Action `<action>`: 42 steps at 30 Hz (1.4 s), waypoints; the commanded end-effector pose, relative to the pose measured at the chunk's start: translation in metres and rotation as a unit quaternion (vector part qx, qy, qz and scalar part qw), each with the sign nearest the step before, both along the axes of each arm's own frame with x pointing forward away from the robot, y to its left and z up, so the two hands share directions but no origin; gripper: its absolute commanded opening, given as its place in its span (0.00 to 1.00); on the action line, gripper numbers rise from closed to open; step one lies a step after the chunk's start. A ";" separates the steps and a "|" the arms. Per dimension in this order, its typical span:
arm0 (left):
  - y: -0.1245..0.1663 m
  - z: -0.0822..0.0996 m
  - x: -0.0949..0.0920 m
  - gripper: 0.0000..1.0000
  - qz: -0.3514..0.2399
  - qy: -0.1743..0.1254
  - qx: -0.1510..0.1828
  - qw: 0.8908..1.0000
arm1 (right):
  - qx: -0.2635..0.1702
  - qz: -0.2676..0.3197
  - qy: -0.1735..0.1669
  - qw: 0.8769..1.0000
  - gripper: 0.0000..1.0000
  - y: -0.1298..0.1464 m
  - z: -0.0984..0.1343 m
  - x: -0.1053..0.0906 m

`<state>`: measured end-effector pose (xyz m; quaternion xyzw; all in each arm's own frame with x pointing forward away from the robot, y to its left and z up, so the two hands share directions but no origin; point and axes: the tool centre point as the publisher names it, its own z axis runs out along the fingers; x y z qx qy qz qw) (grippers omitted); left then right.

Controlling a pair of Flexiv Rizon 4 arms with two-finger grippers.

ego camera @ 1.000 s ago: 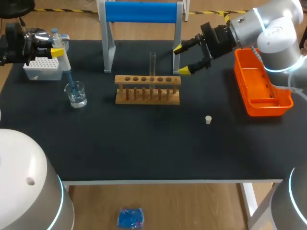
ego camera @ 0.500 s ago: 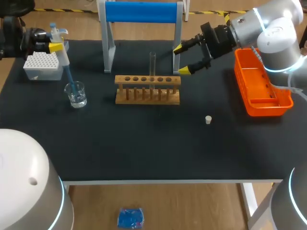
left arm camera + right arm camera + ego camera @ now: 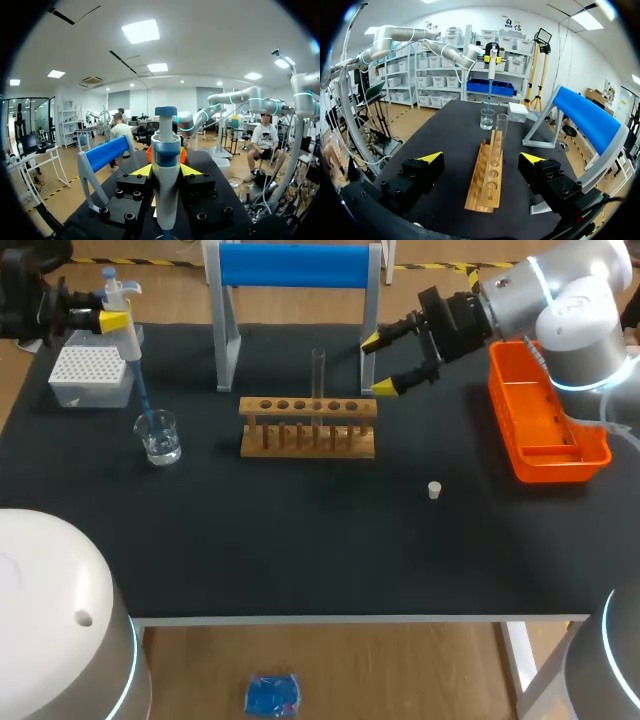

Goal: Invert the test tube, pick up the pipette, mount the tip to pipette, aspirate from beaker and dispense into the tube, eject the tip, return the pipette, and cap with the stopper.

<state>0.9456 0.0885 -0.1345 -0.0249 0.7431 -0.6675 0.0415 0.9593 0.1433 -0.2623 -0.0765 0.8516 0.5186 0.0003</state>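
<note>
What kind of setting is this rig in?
Likely a mock chemistry bench for robot liquid handling: a wooden test tube rack holding a test tube, a beaker, a pipette and a tip box.

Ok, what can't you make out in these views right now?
1. How deep the pipette tip sits in the beaker: head view, too small through glass; left wrist view, cut off by the edge under the pipette.
2. Any liquid in the test tube: clear glass, too small in head and right wrist views.
3. Which end of the stopper faces up: head view, too small.
</note>
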 end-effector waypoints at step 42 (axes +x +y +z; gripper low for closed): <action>-0.181 0.160 0.024 0.00 -0.133 0.011 0.019 0.991 | -0.002 0.002 0.001 1.000 1.00 -0.001 0.001 0.001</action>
